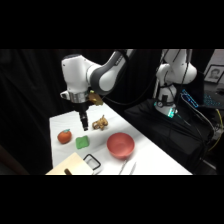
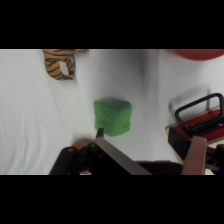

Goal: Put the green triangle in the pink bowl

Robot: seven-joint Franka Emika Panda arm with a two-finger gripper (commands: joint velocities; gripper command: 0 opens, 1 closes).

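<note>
Side view showed the claw (image 1: 84, 126), its opening impossible to tell, hanging just above the green triangle (image 1: 82, 142) at lower centre on the surface (image 1: 150, 160), seemingly lining up a grasp; the pink bowl (image 1: 120, 144) waited rightward, empty.

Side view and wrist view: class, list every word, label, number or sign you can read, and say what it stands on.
None can be read in either view.
The green triangle, pink bowl, orange-red fruit and striped tiger toy show no lettering.
The framed item at the side view's upper right is too blurred to read.
</note>
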